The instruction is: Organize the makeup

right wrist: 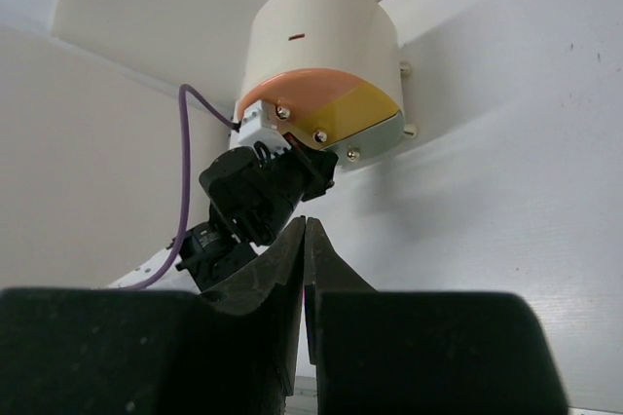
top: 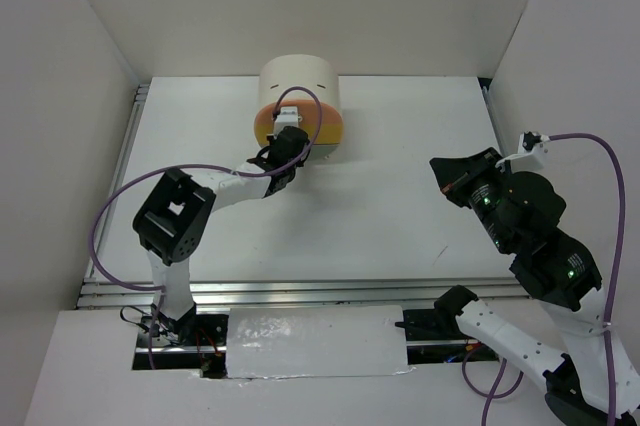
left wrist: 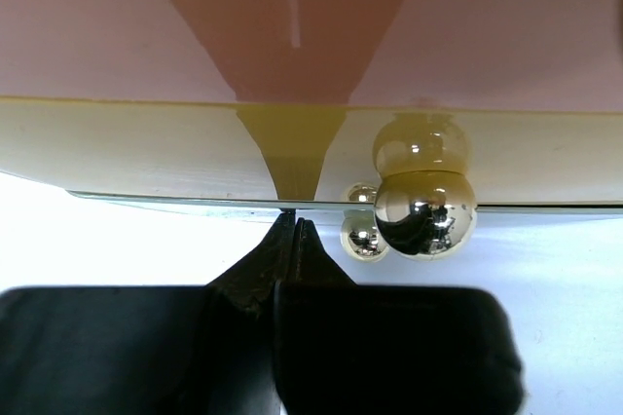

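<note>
None of the makeup shows in any view: no brushes, sticks, palette or case. My left gripper [top: 288, 146] is shut and empty, and it is pressed up against the front of the cream drum-shaped box [top: 300, 86]. In the left wrist view its tips [left wrist: 292, 223] touch the lower edge of the yellow drawer front [left wrist: 146, 147], left of a gold ball knob [left wrist: 425, 212]. My right gripper [top: 441, 168] is shut and empty. It is held above the table at the right and faces the box [right wrist: 321, 55].
The box's orange [right wrist: 282, 94], yellow [right wrist: 350, 108] and grey drawer fronts appear closed, each with a small gold knob. White walls enclose the table on the left, back and right. My left arm's purple cable [top: 110, 216] loops over the left side.
</note>
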### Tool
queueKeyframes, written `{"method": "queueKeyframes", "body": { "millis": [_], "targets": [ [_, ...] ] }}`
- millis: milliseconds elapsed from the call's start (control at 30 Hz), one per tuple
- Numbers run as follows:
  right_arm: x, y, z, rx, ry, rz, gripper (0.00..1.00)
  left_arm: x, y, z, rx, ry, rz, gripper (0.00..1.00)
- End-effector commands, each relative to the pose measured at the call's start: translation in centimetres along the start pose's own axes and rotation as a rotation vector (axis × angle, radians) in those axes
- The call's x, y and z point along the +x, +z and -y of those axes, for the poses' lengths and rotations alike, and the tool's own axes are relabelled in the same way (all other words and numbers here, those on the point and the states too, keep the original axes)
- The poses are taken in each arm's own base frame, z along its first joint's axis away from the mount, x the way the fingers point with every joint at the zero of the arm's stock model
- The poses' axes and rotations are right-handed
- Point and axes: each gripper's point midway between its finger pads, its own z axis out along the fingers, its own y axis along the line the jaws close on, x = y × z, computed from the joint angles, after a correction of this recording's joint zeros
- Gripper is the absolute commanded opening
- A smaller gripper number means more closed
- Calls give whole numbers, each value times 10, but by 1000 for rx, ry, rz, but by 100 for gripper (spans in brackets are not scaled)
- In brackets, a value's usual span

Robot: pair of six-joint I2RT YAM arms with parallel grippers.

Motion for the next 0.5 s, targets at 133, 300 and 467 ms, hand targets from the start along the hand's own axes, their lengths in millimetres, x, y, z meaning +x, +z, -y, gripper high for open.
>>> {"method": "queueKeyframes", "body": {
  "millis": [133,300,467],
  "targets": [
    [-8,-1,-14,-47,4,17,9,-30,4,8,32,-33,69,0],
    [-8,0,-16,-57,2,14,9,-31,-2,9,29,-74,46,0],
    [-6,1,-18,-66,4,9,10,-38,-19,8,55,-150,46,23]
  ]
}}
